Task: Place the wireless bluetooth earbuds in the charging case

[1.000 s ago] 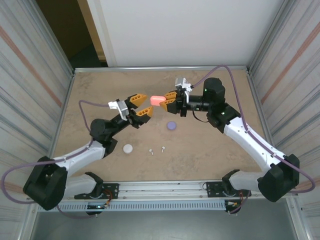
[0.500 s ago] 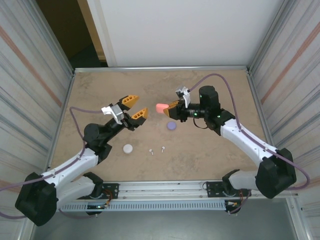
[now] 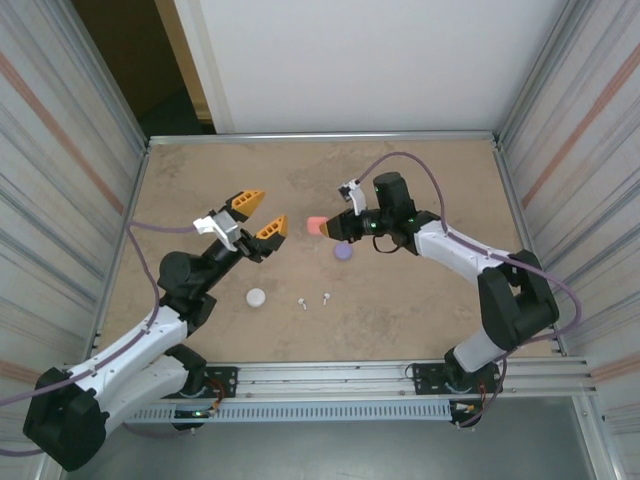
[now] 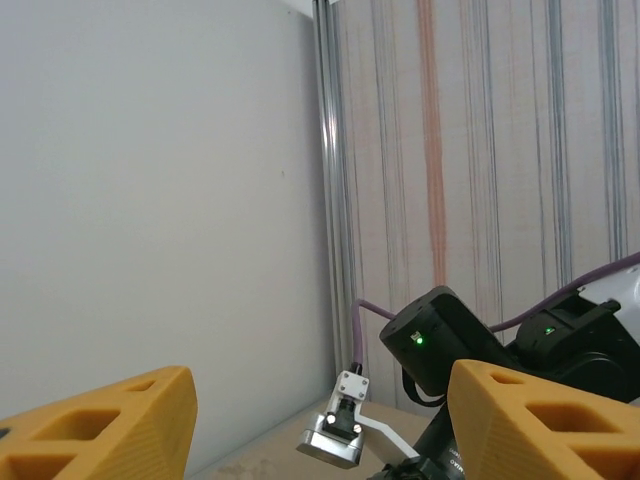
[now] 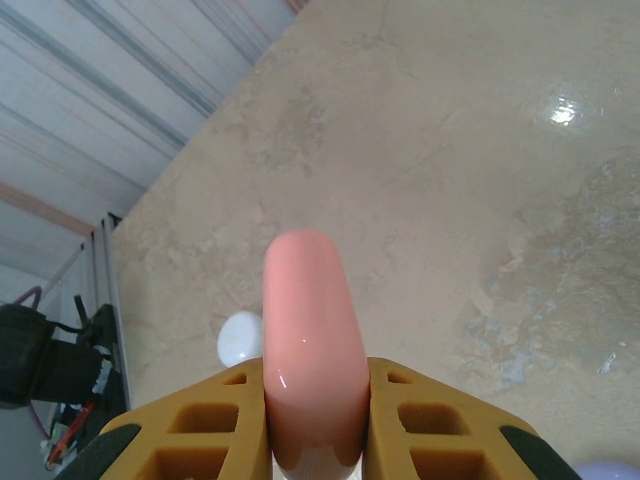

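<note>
Right gripper is clamped on the pink case up off the table, left gripper hangs wide open with nothing in it.

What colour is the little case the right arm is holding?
The case is coral pink, clearest in the right wrist view.

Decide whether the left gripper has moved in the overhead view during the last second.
Yes. The left gripper has shifted left: it was beyond and right of the white case, and now lies straight beyond it.
</note>
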Controlling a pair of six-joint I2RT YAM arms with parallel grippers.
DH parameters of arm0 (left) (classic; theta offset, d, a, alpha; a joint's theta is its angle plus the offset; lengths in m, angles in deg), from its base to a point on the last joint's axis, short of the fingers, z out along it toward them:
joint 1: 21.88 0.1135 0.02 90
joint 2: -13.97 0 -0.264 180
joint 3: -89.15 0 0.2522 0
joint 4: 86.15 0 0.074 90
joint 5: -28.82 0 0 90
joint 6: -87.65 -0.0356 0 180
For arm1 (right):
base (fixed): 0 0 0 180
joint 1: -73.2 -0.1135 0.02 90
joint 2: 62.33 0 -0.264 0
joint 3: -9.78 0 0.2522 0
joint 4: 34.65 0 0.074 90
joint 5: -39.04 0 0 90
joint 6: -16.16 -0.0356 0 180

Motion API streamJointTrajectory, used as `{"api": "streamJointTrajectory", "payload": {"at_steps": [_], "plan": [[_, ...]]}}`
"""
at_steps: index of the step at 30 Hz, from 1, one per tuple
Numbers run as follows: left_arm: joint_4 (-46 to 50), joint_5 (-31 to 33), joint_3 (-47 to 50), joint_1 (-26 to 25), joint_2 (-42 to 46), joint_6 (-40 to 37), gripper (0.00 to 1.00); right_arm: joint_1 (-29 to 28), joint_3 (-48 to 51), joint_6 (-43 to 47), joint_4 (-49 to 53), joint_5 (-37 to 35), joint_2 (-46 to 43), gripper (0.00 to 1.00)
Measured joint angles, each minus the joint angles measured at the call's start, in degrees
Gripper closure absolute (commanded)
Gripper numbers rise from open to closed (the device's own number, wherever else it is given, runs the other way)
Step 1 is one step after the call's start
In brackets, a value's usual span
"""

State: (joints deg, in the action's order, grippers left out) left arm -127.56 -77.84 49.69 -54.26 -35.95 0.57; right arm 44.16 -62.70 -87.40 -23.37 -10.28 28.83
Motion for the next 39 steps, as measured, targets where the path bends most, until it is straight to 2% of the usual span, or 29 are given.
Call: {"api": "streamJointTrajectory", "payload": {"at_steps": [17,39], "plan": [[1.4,0.9,0.0,0.0,1.1,-0.6,0.32,-1.6,-7.8,-1.0,1.8,0.0,12.0,0.84],[1.4,1.4,0.2,0.0,1.1,-0.8,0.31,-1.8,-11.1,-1.0,4.6,-0.4,20.8,0.83]]}}
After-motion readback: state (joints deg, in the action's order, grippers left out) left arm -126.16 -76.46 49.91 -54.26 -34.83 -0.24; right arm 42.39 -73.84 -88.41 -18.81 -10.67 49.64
